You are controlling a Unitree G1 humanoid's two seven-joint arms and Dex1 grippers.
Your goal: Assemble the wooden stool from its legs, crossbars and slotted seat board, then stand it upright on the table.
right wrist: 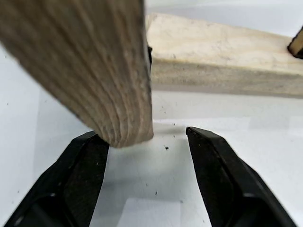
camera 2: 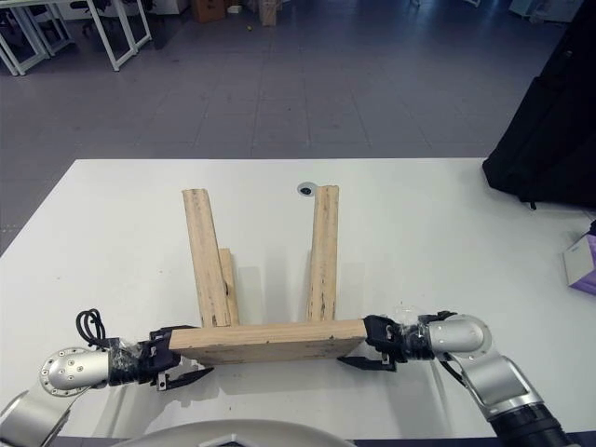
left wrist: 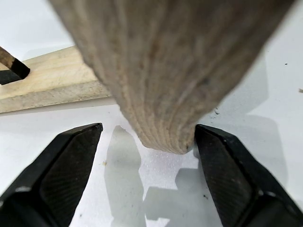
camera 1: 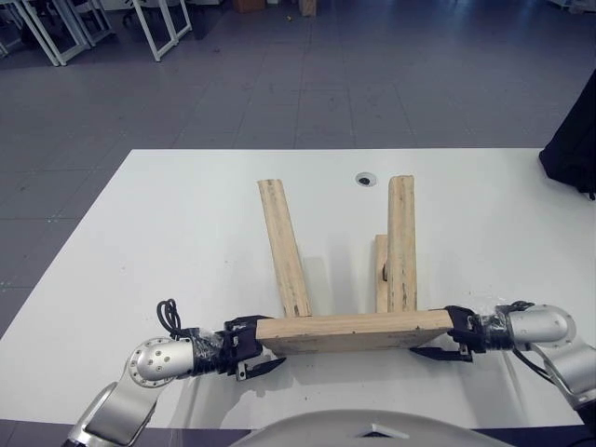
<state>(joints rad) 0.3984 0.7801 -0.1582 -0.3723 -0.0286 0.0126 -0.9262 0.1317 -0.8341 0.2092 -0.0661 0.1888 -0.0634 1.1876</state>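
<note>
The wooden stool lies on its side on the white table (camera 1: pixel 168 242). Its seat board (camera 1: pixel 354 331) stands on edge near the front, and two long legs (camera 1: pixel 284 247) (camera 1: pixel 402 242) point away from me. A lower leg (camera 1: pixel 381 275) shows beside the right leg. My left gripper (camera 1: pixel 256 358) sits at the board's left end, its fingers (left wrist: pixel 61 175) open and straddling the board's end (left wrist: pixel 165 85). At the right end, my right gripper (camera 1: pixel 447 340) is also open, with one finger (right wrist: pixel 80 179) touching the wood (right wrist: pixel 94 71) and the other standing apart.
A round cable hole (camera 1: pixel 365 179) lies in the table just beyond the legs. A black bag (camera 2: pixel 549 121) stands off the table's right side, and a purple box (camera 2: pixel 582 261) sits at the right edge. The front table edge is close under both arms.
</note>
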